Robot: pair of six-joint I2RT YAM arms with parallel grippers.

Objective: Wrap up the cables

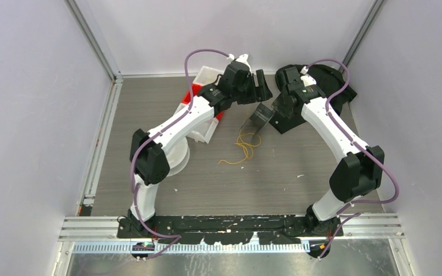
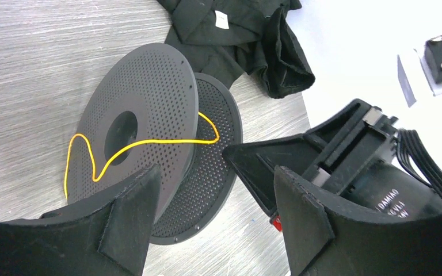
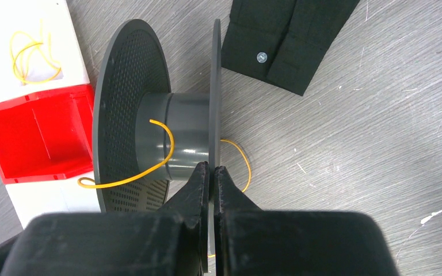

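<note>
Pinching the thin rim of one flange, the right fingers (image 3: 197, 187) are closed on the dark grey perforated plastic spool (image 3: 121, 86), which is thereby held on edge over the grey wood-grain surface (image 3: 351, 144), probably so that its hub is left reachable for winding. The thin yellow-orange cable (image 3: 171, 146) is draped partly round that hub and trailed down to a loose heap on the surface. The left fingers (image 2: 124, 230) are spread wide and empty near the spool's outer face, apparently placed to take up the strand crossing it. A red plastic bin (image 3: 34, 132) and a folded black cloth (image 3: 288, 40) are seen beyond.
</note>
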